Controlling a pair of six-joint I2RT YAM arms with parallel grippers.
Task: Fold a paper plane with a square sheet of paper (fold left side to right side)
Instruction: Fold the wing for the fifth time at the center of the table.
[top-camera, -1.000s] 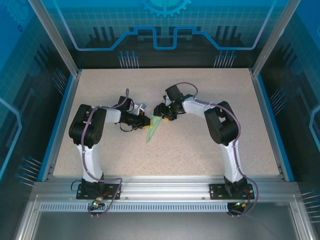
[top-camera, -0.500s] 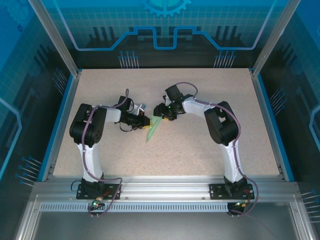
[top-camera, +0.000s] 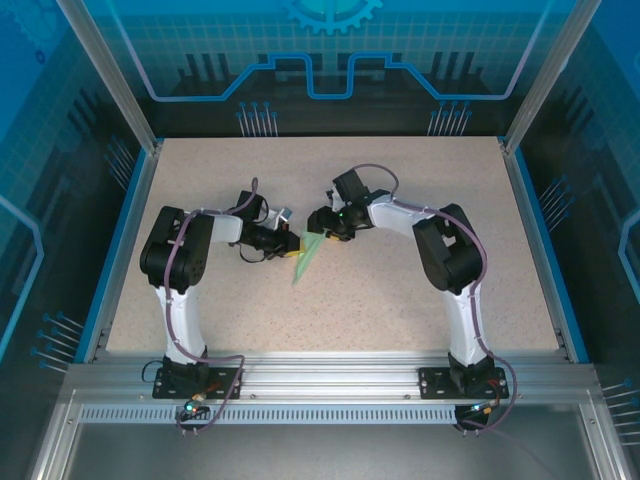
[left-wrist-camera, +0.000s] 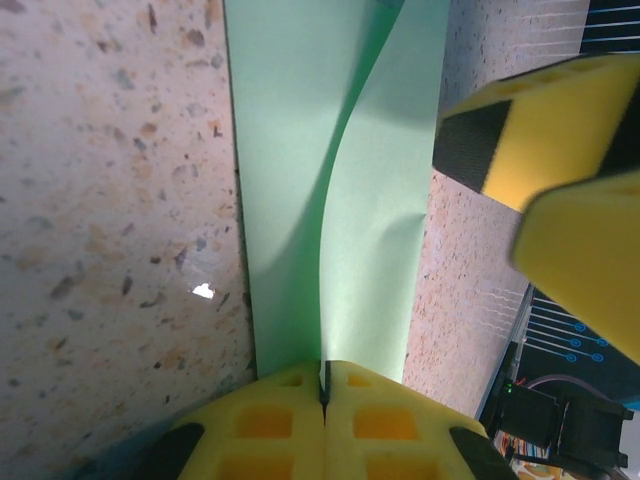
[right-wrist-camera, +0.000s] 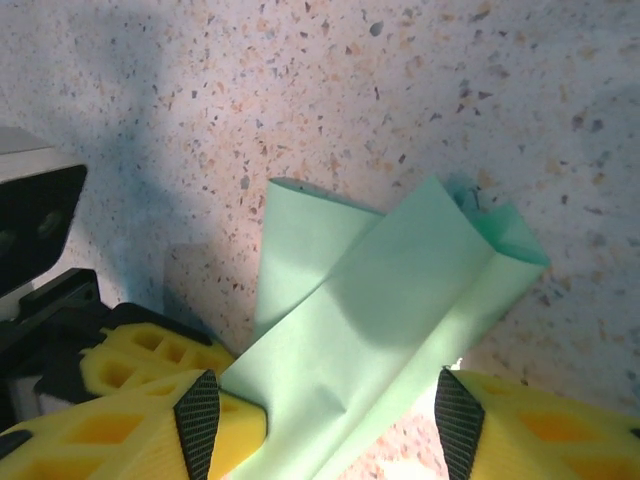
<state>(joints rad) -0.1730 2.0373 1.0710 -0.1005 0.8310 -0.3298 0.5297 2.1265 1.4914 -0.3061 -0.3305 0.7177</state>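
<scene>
Now, start with the speckled, stone-look table (top-camera: 420, 300), matt and hard under both arms. Your left claw (left-wrist-camera: 325, 388) is clamped tight on the sheet of paper (left-wrist-camera: 300, 150). The sheet runs straight out ahead of its tips as a long, narrow, pale-green strip, already doubled over. One layer bows up off the other along a soft curved edge. Your right claw (right-wrist-camera: 328, 425) stands wide, a finger on either side of the same strip, whose folded far corner lies just ahead of it on the table. I judge you are midway: the side folds are laid but the layers are not yet flat. The next move calls for the right claw to close on the strip while the left lets go. Go gently, because paper this thin will likely buckle. The fingers (right-wrist-camera: 130, 410) are yellow gridded plastic and look soft.
</scene>
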